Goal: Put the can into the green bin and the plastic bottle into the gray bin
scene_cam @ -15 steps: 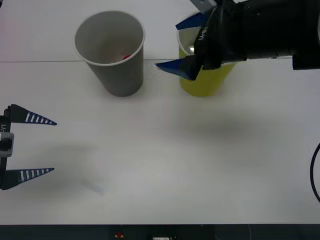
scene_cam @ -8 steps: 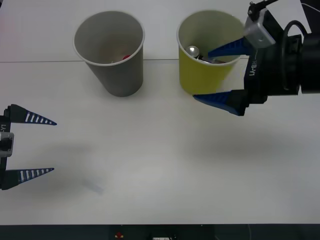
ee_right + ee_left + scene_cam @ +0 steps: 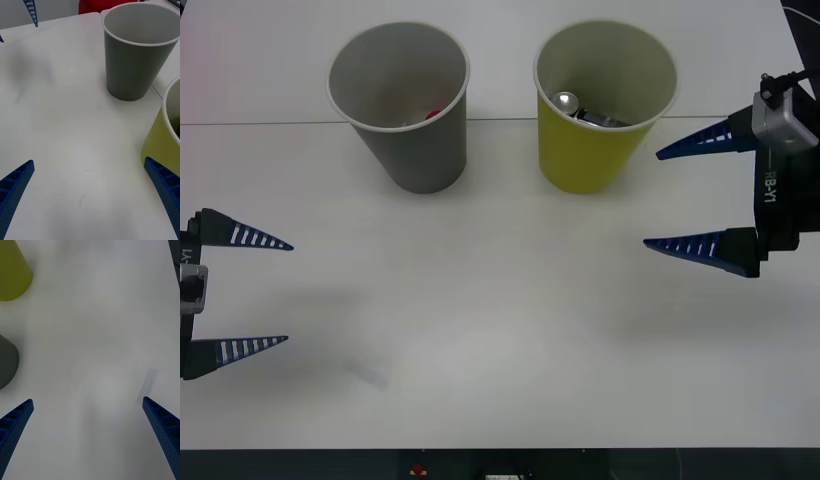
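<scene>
Both items look binned: can (image 3: 566, 100) inside green bin (image 3: 592, 160) at 1 o'clock, red cap of plastic bottle (image 3: 432, 115) peeking in gray bin (image 3: 415, 150) at 11. Right gripper (image 3: 702, 197) at 3, left gripper (image 3: 258, 292) at 9, jaws wide, empty. Task seems done.

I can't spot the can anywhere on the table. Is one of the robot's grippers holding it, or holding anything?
Nothing is held. Both the left gripper and the right gripper are open and empty. The can lies inside the green bin.
</scene>
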`<control>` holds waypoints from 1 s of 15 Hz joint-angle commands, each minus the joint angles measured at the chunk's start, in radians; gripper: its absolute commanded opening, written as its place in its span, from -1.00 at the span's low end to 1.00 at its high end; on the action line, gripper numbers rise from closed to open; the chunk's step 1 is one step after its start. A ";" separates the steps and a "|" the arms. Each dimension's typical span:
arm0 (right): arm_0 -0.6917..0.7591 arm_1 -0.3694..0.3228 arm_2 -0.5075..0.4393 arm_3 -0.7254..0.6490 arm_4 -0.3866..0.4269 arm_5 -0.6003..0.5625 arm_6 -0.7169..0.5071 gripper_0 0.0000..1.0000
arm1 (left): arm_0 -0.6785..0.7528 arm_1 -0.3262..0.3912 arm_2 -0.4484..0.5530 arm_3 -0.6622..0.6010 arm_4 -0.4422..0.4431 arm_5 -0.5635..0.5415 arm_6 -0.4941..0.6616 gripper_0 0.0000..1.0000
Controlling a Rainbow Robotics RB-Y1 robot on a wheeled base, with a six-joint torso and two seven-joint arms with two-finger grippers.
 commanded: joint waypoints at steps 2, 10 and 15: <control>0.014 -0.046 0.000 0.124 -0.065 0.000 0.143 1.00 | 0.000 0.000 0.000 0.000 0.000 0.000 0.000 1.00; 0.103 -0.163 0.006 0.224 -0.132 -0.015 0.312 1.00 | 0.000 0.000 0.000 0.000 0.000 0.000 0.000 1.00; 0.154 -0.184 0.005 0.223 -0.157 -0.017 0.361 1.00 | 0.000 0.000 0.000 0.000 0.000 0.000 0.000 1.00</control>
